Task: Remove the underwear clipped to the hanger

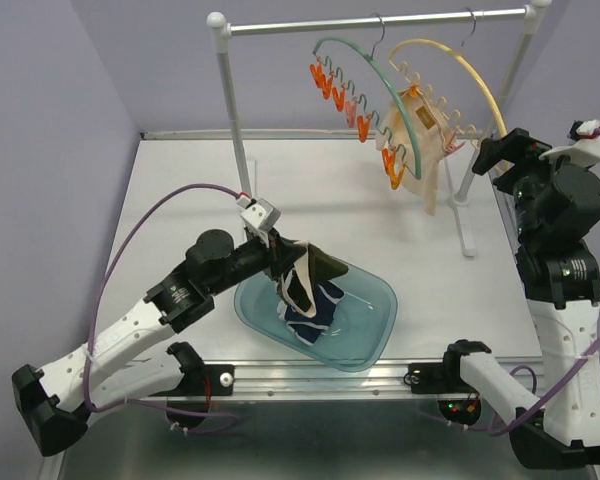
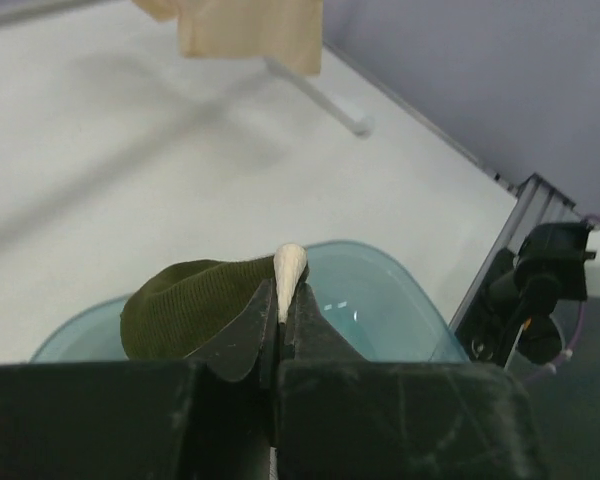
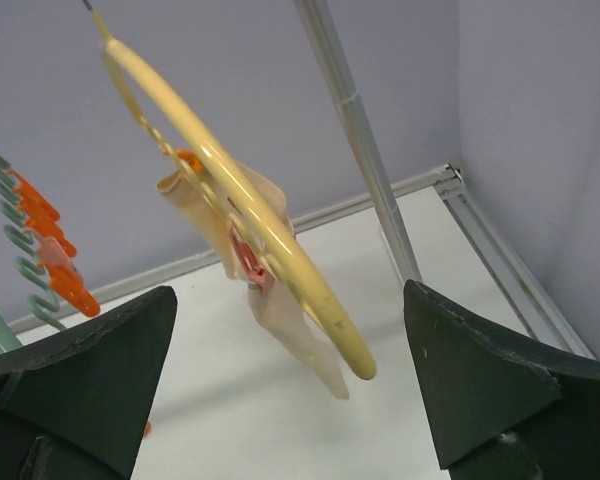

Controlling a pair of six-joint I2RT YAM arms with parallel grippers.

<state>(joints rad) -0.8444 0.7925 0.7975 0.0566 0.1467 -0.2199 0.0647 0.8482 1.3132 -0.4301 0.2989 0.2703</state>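
Note:
My left gripper (image 1: 280,262) is shut on the dark olive underwear (image 1: 315,268) by its cream trim (image 2: 288,272) and holds it over the teal bin (image 1: 372,312). The navy underwear (image 1: 315,312) lies in the bin. The pale beige underwear (image 1: 420,140) hangs clipped to the yellow hanger (image 1: 470,75) on the rail; it also shows in the right wrist view (image 3: 280,300) under that hanger (image 3: 280,260). My right gripper (image 1: 495,155) is open and empty, right beside the yellow hanger's end.
A green hanger (image 1: 375,80) with orange clips (image 1: 355,110) hangs left of the yellow one. The white rack (image 1: 230,100) has posts at left and right (image 1: 467,215). The bin sits near the table's front edge.

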